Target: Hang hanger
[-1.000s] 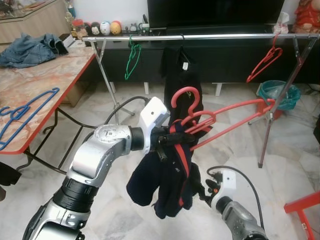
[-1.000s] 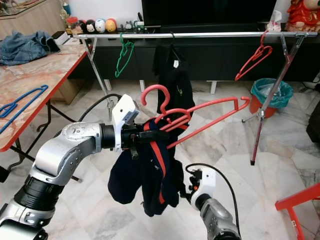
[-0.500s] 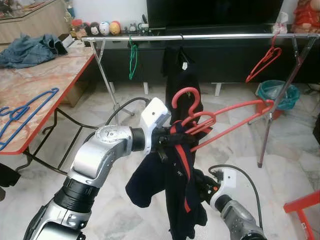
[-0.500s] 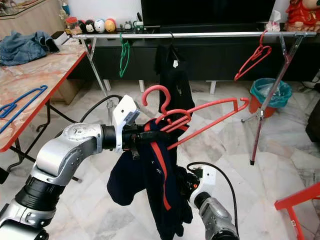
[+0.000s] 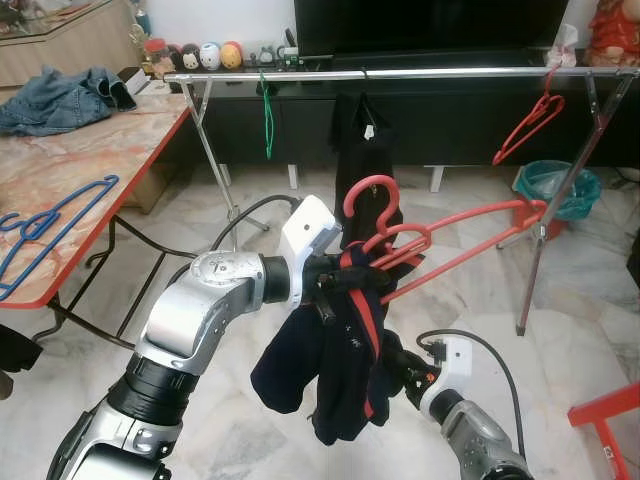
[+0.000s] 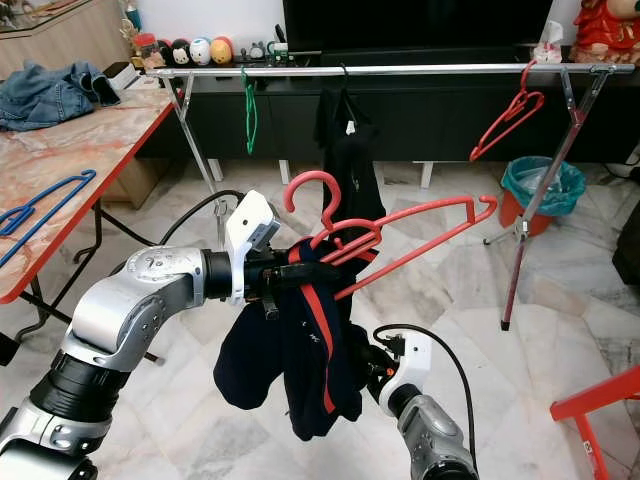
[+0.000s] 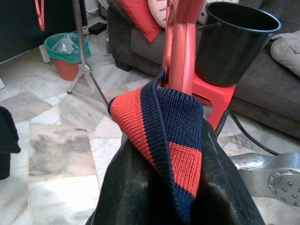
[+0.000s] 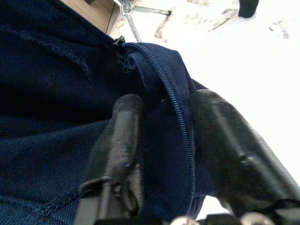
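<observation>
tabletop (image 5: 70,190) at left, jeans (image 5: 55,98) on it; clothes rail (image 5: 400,74) behind, across | hanger (image 5: 440,240) before rail, jacket (image 5: 340,370) draped below | bin (image 5: 555,185) right

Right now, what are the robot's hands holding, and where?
The left gripper pinches the navy jacket by its red-striped collar at the red hanger. The right gripper is open around its zipper edge lower down.

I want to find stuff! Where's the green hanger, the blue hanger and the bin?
green hanger (image 5: 267,125), left eye view, its long side.
blue hanger (image 5: 55,225), left eye view, its arm.
bin (image 5: 552,182), left eye view, its rim.
</observation>
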Motion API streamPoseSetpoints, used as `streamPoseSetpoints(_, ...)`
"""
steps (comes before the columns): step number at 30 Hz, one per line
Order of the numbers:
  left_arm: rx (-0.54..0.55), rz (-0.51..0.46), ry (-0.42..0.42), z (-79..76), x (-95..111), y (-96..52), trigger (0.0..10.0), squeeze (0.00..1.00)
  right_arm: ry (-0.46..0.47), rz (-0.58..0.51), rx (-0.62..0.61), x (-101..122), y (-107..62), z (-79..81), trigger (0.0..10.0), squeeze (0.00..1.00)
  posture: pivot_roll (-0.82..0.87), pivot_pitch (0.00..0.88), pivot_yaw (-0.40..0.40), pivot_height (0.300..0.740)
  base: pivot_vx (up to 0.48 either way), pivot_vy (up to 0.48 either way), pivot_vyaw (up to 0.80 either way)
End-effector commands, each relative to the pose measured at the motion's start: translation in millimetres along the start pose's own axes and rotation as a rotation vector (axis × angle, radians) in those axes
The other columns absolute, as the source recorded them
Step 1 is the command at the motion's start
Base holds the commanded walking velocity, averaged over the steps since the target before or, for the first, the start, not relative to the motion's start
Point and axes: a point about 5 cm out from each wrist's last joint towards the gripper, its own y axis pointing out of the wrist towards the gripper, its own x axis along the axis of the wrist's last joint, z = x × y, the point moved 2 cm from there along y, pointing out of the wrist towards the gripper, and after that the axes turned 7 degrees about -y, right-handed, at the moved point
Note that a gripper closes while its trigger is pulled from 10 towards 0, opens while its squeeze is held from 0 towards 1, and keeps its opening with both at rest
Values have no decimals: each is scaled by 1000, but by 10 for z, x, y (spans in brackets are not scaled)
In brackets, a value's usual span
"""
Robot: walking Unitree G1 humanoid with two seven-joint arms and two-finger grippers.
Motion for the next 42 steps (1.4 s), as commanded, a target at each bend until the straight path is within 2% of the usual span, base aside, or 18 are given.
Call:
streamPoseSetpoints(1, -17, -29, 46, -48, 137, -15, 10000, 0, 9, 9, 4, -49, -3, 21, 0, 0, 58, 17, 66, 740, 0, 0, 0)
streamPoseSetpoints(14, -16, -30, 46, -46, 140, -17, 10000, 0, 9, 15, 5, -61, -7, 18, 0, 0, 60, 20, 65, 740, 0, 0, 0)
streamPoseSetpoints(15, 17, -39, 48, 11, 159, -26, 10000, 0, 13, 23, 20, -80, -9, 32, 0, 0, 58, 24, 67, 740, 0, 0, 0)
streamPoseSetpoints(21, 76, -51, 56, 118, 175, -49, 10000, 0, 14, 28, 47, -90, -9, 55, 0, 0, 57, 19, 67, 740, 0, 0, 0)
streamPoseSetpoints(23, 149, -75, 72, 215, 189, -64, 10000, 0, 10, 29, 45, -88, -17, 41, 0, 0, 57, 19, 67, 740, 0, 0, 0)
streamPoseSetpoints(24, 149, -75, 72, 215, 189, -64, 10000, 0, 10, 29, 45, -88, -17, 41, 0, 0, 57, 19, 67, 740, 0, 0, 0)
streamPoseSetpoints(25, 203, -73, 96, 289, 172, -77, 10000, 0, 8, 30, 42, -87, -25, 29, 0, 0, 56, 20, 66, 740, 0, 0, 0)
streamPoseSetpoints(26, 203, -73, 96, 289, 172, -77, 10000, 0, 8, 30, 42, -87, -25, 29, 0, 0, 56, 20, 66, 740, 0, 0, 0)
streamPoseSetpoints(27, 276, -62, 121, 403, 118, -121, 10000, 0, 5, 26, 39, -75, -39, 5, 0, 0, 53, 23, 66, 740, 0, 0, 0)
streamPoseSetpoints(29, 291, -54, 130, 433, 89, -142, 10000, 0, 4, 25, 38, -69, -44, -4, 0, 0, 53, 23, 65, 740, 0, 0, 0)
streamPoseSetpoints(31, 289, -40, 144, 441, 49, -160, 10000, 0, 3, 24, 37, -65, -49, -13, 0, 0, 54, 25, 65, 740, 0, 0, 0)
streamPoseSetpoints(32, 279, 27, 206, 455, -90, -206, 10000, 0, 1, 25, 38, -61, -54, -22, 0, 0, 53, 24, 65, 740, 0, 0, 0)
streamPoseSetpoints(33, 275, 52, 227, 459, -140, -223, 10000, 0, 0, 25, 39, -60, -55, -23, 0, 0, 53, 24, 65, 740, 0, 0, 0)
streamPoseSetpoints(38, 252, 145, 273, 482, -344, -318, 10000, 0, -8, 30, 52, -65, -65, -24, 0, 0, 52, 26, 63, 740, 0, 0, 0)
streamPoseSetpoints(42, 220, 146, 265, 459, -393, -335, 10000, 0, -13, 33, 60, -64, -71, -27, 0, 0, 55, 28, 59, 740, 0, 0, 0)
